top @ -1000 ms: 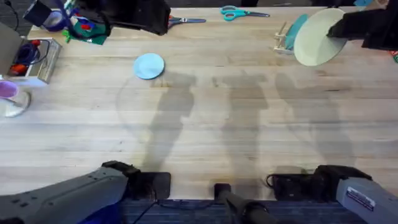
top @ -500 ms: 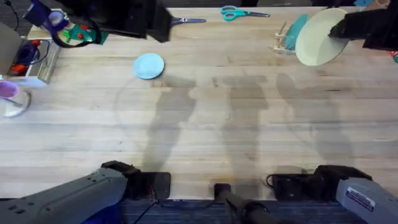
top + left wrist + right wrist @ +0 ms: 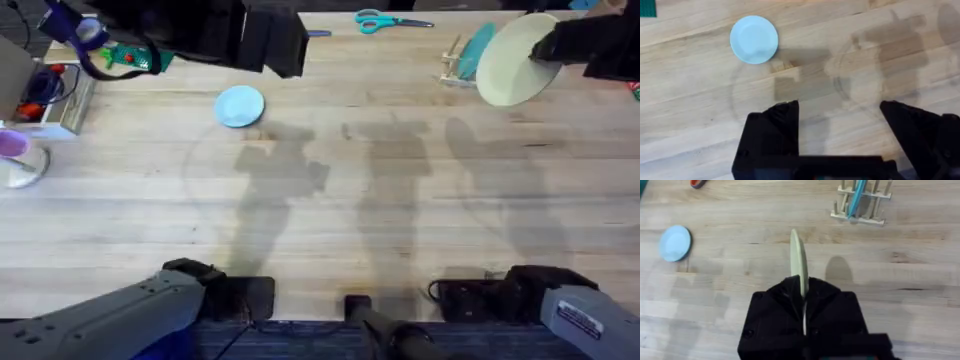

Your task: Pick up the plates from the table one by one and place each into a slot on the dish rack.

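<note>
the right gripper (image 3: 802,297) is clamped on the edge of the pale yellow-cream plate (image 3: 513,58), holding it raised and on edge at the far right of the table (image 3: 380,200), just beside the dish rack (image 3: 456,62). in the right wrist view the cream plate shows edge-on, standing upright between the fingers, with the rack beyond it and apart from it. a teal-blue plate (image 3: 857,197) already stands in a slot of the rack. compared with a second ago, this plate and gripper have barely shifted.

the left gripper (image 3: 840,135) hangs above the table with its fingers spread wide and nothing between them. the small light blue plate (image 3: 240,105) lies flat on the wood at the far left. since the earlier frames the left gripper (image 3: 215,30) has opened wide, now covering the handles of the nearer scissors, and its shadow has spread toward the table's middle. the light blue plate has not moved. teal scissors (image 3: 385,19) lie at the far edge.
</note>
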`<action>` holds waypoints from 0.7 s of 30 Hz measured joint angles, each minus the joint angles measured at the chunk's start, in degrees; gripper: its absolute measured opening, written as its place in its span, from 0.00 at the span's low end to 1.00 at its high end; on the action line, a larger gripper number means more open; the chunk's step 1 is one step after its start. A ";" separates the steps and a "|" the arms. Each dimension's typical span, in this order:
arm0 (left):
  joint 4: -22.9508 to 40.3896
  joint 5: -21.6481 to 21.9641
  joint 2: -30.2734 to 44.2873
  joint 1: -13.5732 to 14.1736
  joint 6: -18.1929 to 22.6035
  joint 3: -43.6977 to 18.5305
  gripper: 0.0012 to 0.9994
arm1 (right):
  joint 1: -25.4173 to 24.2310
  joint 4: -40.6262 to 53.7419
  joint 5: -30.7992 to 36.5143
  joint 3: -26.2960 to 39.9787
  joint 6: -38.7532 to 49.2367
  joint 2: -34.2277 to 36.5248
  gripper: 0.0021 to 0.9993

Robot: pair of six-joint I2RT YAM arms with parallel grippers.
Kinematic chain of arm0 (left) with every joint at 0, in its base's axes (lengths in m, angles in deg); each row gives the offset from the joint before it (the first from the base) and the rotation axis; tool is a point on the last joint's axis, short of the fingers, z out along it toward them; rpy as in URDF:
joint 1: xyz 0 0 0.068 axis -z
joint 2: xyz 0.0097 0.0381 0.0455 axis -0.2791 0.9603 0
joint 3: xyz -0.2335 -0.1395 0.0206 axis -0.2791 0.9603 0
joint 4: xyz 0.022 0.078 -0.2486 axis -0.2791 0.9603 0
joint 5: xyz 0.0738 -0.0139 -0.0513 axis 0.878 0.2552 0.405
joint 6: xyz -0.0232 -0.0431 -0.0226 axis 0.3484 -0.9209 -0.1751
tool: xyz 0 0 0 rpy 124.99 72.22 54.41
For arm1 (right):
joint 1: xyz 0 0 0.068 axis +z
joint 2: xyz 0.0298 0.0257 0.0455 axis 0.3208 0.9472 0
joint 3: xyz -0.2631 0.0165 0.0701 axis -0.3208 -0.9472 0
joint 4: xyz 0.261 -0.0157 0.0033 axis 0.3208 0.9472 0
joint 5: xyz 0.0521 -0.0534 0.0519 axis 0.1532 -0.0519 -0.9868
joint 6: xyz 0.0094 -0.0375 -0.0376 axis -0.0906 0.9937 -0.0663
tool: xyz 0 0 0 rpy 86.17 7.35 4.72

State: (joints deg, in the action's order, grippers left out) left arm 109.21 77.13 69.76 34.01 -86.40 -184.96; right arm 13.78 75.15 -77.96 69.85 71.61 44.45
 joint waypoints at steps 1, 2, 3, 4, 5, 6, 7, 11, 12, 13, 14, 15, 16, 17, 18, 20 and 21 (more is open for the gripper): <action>0.42 0.00 -0.02 0.00 0.02 0.00 0.99 | 0.00 0.02 0.00 -0.02 0.00 -0.02 0.03; 0.80 0.00 0.00 0.00 0.02 0.00 0.99 | 0.00 0.02 0.02 -0.01 0.00 -0.01 0.03; 1.13 0.00 0.00 0.00 0.02 0.00 0.99 | 0.00 0.02 0.04 0.00 0.00 -0.02 0.03; 1.50 0.02 0.00 0.00 0.00 0.00 0.99 | 0.00 0.01 0.11 -0.02 0.00 -0.02 0.03; 1.84 0.00 0.00 0.00 0.01 0.00 0.99 | 0.00 0.02 0.17 -0.01 0.00 -0.01 0.03; 1.96 0.00 -0.02 0.00 0.02 0.00 0.99 | 0.00 0.02 0.17 -0.02 0.00 -0.02 0.03; 1.97 0.02 0.00 0.00 0.02 0.00 0.99 | 0.00 0.00 0.18 -0.02 0.00 0.00 0.03; 1.99 0.02 0.00 0.00 0.02 0.00 0.99 | 0.00 0.00 0.19 -0.02 0.00 -0.02 0.03; 1.99 0.00 0.00 0.00 0.02 0.00 0.99 | 0.00 0.02 0.20 -0.02 0.00 -0.02 0.03; 1.99 0.02 0.00 0.00 0.00 0.00 0.99 | 0.00 0.02 0.18 0.00 0.00 -0.02 0.03; 1.99 0.01 -0.01 0.00 0.02 0.00 0.99 | 0.00 0.00 0.20 -0.02 0.00 -0.01 0.03; 1.99 0.00 0.00 0.00 0.02 0.00 0.99 | 0.00 0.02 0.19 -0.02 0.00 -0.02 0.03; 1.99 0.00 0.00 0.00 0.02 0.00 0.99 | 0.00 0.02 0.20 -0.02 0.00 0.00 0.03; 1.99 0.01 -0.01 0.00 0.01 0.00 0.99 | 0.00 0.01 0.19 -0.01 0.00 -0.01 0.03; 1.99 0.02 0.00 0.00 0.02 0.00 0.99 | 0.00 0.01 0.20 -0.01 0.00 -0.02 0.03; 1.99 0.02 -0.02 0.00 0.02 0.00 0.99 | 0.00 0.02 0.18 0.00 0.00 -0.02 0.03; 1.99 0.01 -0.01 0.00 0.00 0.00 0.99 | 0.00 0.01 0.20 -0.02 0.00 -0.02 0.03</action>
State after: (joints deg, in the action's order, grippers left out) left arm 111.20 77.14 69.75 34.01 -86.40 -184.96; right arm 13.78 75.16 -77.77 69.83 71.61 44.43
